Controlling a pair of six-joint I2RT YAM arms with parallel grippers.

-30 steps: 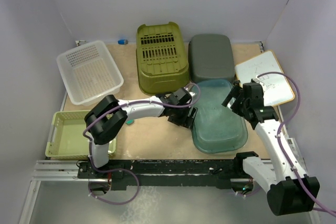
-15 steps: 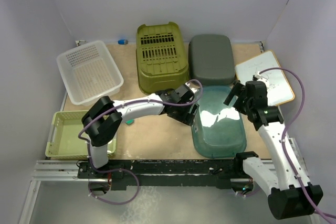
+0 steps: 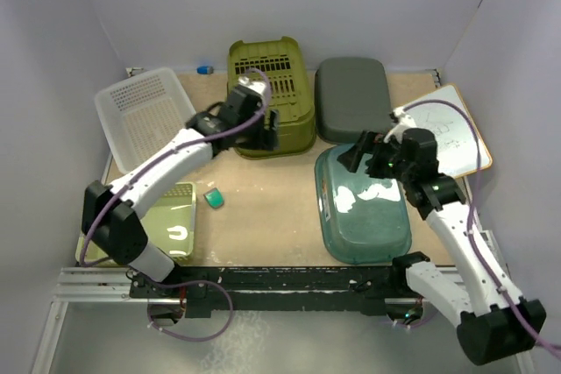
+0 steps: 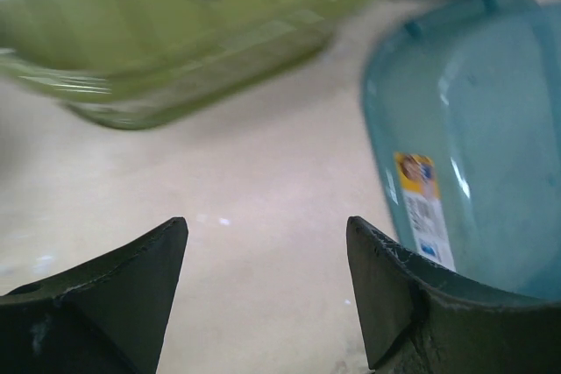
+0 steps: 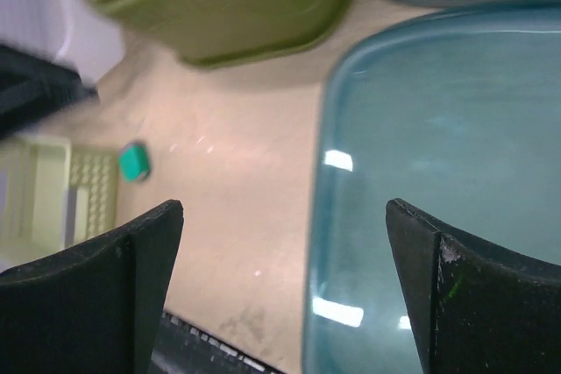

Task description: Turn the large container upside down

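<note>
The large teal container (image 3: pixel 366 212) lies flat on the table at the right, its smooth glossy side up and its rim down as far as I can tell. It also shows in the left wrist view (image 4: pixel 478 129), with a label on it, and in the right wrist view (image 5: pixel 447 155). My left gripper (image 3: pixel 267 131) is open and empty, held apart from the container beside the olive basket (image 3: pixel 267 94); its jaws (image 4: pixel 267 225) frame bare table. My right gripper (image 3: pixel 358 158) is open and empty over the container's far left corner; its jaws (image 5: pixel 285 208) straddle the container's edge without touching it.
An upturned olive basket and a grey container (image 3: pixel 352 98) stand at the back. A white basket (image 3: pixel 149 120) and a light green tray (image 3: pixel 180 216) are at the left. A whiteboard (image 3: pixel 443 129) lies at the right. A small teal object (image 3: pixel 213 198) lies mid-table.
My left gripper has left the container's left edge and swung back-left to the olive basket. My right gripper moved left over the container's far end. The container now lies flat.
</note>
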